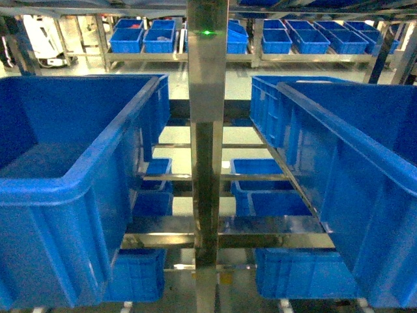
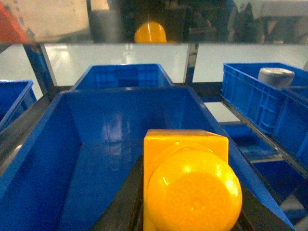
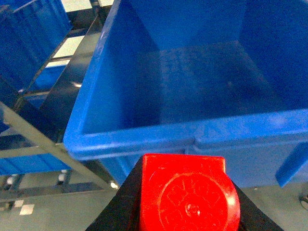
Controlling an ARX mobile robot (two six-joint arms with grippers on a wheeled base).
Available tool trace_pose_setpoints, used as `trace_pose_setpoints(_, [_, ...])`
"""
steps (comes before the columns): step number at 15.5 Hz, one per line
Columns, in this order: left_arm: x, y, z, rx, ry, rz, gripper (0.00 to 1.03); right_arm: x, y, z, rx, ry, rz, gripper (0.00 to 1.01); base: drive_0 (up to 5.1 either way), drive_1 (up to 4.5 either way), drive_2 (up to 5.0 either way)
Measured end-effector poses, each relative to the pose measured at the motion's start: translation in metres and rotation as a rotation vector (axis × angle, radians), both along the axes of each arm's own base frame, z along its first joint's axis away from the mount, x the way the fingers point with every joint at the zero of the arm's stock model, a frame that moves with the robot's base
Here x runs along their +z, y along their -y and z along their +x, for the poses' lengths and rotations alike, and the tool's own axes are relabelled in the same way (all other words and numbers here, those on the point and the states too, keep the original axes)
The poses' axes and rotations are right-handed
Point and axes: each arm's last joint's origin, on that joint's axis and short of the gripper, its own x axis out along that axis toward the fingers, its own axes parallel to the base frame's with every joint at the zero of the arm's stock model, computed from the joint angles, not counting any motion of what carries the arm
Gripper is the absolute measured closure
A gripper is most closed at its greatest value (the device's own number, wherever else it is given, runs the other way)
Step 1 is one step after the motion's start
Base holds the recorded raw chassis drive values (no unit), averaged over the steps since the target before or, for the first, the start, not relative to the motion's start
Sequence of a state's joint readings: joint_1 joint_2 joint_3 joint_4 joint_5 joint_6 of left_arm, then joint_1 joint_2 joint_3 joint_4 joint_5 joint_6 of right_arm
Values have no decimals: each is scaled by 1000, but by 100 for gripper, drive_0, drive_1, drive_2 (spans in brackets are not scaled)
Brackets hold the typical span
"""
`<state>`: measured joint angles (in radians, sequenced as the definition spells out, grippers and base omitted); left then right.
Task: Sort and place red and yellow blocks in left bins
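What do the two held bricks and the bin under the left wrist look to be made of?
Yellow brick: glossy moulded plastic, bright highlights on its stud. Red brick: likely the same, with embossed stud. Blue bin: duller plastic, soft sheen on its walls.

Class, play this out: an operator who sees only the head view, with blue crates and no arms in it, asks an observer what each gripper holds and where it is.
Operator: Is the left gripper carrying anything?
Observer: Yes, the left gripper holds the yellow block.
Operator: Where is it?
Observer: Over the near end of an empty blue crate.
Operator: And the right one?
Observer: The right gripper holds the red block, in front of another blue crate's near rim.
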<state>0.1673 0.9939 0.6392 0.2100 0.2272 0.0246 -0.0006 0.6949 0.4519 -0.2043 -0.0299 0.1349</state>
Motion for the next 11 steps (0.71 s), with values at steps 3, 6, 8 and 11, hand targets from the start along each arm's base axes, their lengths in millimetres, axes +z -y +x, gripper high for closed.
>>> trace_pose_setpoints(3, [-1, 0, 2, -1, -3, 0, 76, 0, 0, 1, -1, 4, 0, 74, 0, 0, 0])
trace_pose_setpoints(6, [0, 0, 1, 1, -3, 0, 76, 12, 5, 25, -45, 26, 18, 74, 0, 0, 0])
trace_pose_setpoints(8, [0, 0, 1, 0, -1, 1, 76, 35, 9, 74, -65, 34, 50, 74, 0, 0, 0])
trace_pose_setpoints(11, [0, 0, 1, 0, 0, 1, 76, 22, 15, 144, -21, -114, 168, 74, 0, 0, 0])
